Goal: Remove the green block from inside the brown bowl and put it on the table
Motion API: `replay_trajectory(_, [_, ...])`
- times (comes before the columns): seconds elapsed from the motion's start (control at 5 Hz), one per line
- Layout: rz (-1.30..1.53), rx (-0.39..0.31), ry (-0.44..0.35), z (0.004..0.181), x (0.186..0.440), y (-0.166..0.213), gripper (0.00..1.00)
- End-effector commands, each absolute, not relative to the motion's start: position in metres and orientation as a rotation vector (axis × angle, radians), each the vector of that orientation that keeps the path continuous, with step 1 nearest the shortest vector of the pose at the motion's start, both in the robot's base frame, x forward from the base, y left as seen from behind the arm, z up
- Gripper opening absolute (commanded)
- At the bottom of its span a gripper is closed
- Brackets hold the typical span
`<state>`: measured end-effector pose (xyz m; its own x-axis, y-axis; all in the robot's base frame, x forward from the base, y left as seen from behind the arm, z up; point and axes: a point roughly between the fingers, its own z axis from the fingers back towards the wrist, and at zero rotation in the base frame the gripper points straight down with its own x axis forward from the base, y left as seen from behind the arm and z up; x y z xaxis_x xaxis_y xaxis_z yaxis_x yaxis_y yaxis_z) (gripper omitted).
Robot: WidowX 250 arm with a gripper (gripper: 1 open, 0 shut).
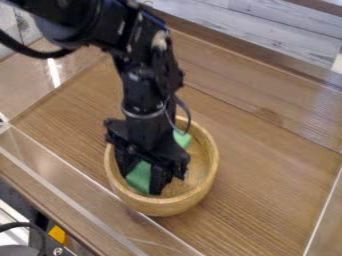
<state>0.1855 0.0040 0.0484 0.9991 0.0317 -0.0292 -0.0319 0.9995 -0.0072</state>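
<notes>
The brown bowl (187, 197) sits on the table (267, 120) near its front edge. My black gripper (147, 176) points straight down into the bowl. Its jaws are shut on the green block (142, 172), which shows between and behind the fingers, with another green patch at the bowl's far side (182, 139). The block is still inside the bowl's rim. The arm hides most of the bowl's inside.
A low clear plastic wall (54, 190) edges the table at the front and left. Pale planks (254, 25) lie beyond the table's far edge. Bare wood-grain tabletop lies to the right of and behind the bowl.
</notes>
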Motion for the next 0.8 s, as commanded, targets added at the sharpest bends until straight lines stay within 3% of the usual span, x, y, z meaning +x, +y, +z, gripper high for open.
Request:
replay_trajectory(0.0, [0.137, -0.013, -0.029, 0.067, 0.2, 0.022, 0.0])
replay_trajectory(0.2, [0.236, -0.015, -0.041, 0.074, 0.207, 0.038, 0.0])
replay_trajectory(0.6, [0.272, -0.026, -0.06, 0.068, 0.22, 0.039, 0.0])
